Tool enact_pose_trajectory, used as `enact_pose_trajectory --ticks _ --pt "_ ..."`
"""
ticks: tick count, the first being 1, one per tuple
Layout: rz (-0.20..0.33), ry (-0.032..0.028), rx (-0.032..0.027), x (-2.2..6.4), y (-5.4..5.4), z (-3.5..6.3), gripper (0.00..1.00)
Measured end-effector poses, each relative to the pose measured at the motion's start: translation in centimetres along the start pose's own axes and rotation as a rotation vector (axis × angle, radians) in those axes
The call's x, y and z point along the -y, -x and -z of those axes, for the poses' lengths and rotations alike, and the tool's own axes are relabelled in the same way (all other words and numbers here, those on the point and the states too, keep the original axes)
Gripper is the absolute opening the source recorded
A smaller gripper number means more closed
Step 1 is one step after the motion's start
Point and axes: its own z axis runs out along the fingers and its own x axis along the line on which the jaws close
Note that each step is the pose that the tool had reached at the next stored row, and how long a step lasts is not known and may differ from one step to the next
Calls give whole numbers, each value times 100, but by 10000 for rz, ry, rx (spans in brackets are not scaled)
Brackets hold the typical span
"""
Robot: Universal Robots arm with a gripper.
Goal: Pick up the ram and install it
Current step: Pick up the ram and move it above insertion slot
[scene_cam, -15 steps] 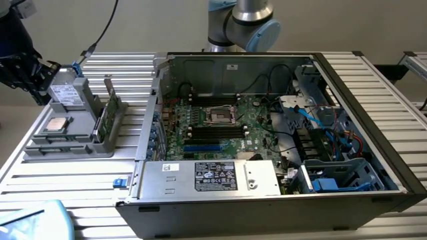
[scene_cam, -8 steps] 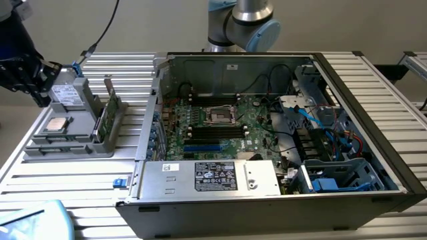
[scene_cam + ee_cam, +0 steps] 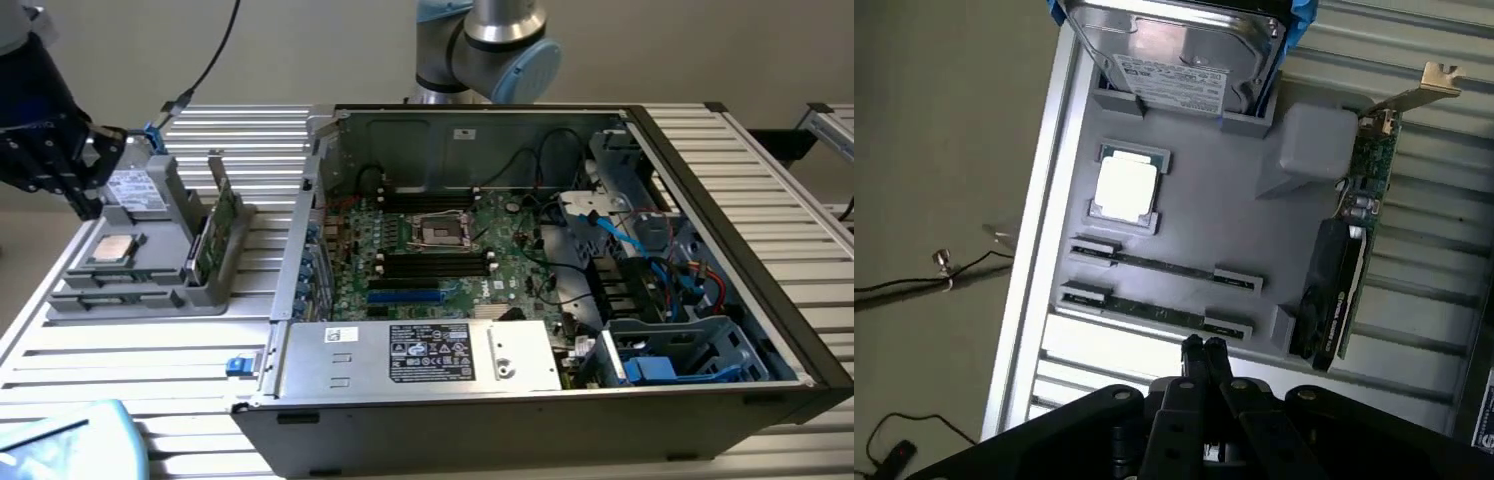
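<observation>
Two ram sticks stand on edge in the holders of a grey tray (image 3: pixel 1254 200): one ram stick (image 3: pixel 1164 264) nearer the processor, the other ram stick (image 3: pixel 1149 314) nearest my fingertips. My gripper (image 3: pixel 1204 347) hovers above the tray's edge just beside that second stick, shut, with nothing between the fingers. In the exterior view my gripper (image 3: pixel 78 190) hangs over the far left end of the tray (image 3: pixel 80 300). The open computer case (image 3: pixel 747 240) holds the motherboard (image 3: pixel 507 250) with black memory slots (image 3: pixel 434 262).
On the tray also sit a square silver processor (image 3: pixel 1126 188), a silver drive (image 3: pixel 1174 60) with a white label and a green card (image 3: pixel 1354 250) standing on edge. The case holds cables (image 3: pixel 641 240) and a power supply (image 3: pixel 427 355). A ribbed metal table (image 3: pixel 134 370) carries everything.
</observation>
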Motion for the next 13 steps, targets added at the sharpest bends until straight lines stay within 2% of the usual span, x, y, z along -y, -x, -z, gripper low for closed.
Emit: enact_pose_trajectory --ticks 13 --pt "2355 -135 -101 1 1 -27 11"
